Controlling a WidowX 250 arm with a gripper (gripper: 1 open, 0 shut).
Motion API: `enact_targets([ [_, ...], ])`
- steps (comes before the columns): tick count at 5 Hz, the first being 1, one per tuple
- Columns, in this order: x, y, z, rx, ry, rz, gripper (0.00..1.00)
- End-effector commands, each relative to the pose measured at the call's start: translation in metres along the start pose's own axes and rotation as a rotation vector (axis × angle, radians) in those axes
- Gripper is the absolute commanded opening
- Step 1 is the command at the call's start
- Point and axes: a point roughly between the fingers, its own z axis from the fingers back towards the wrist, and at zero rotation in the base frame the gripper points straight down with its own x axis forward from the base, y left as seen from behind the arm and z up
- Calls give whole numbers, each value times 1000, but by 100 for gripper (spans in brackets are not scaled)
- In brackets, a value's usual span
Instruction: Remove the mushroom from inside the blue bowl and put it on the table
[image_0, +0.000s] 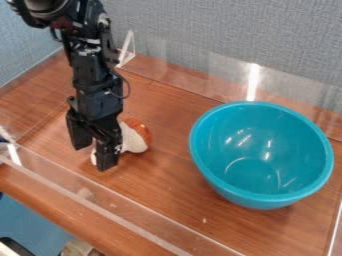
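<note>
Mushroom's (134, 136) already on the worktop (185, 205), out of the blue bowl (261, 155) and well apart from it, with the black pincer (98, 148) released right beside it. Best bet from here imo: lift straight up, slow, so neither finger nudges the cap; no readable brands or labels anywhere.

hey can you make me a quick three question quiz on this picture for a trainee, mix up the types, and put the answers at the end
1. True or false: the mushroom is inside the blue bowl.
2. Multiple choice: what is the table top's finish? A) white tile B) reddish-brown wood grain C) black glass
3. Fill in the blank: the gripper is down beside the ____.

Key: 1. False; 2. B; 3. mushroom
</note>
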Motion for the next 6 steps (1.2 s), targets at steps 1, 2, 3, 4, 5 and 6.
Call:
enact_targets([
  [1,-2,8,6,10,-21,14,100],
  [2,-3,11,6,7,-23,20,100],
  [3,-4,14,9,5,-28,29,100],
  [4,-5,17,7,3,-25,34,100],
  [5,-4,19,4,0,-21,39,100],
  [6,-4,21,1,-3,-19,44,100],
])
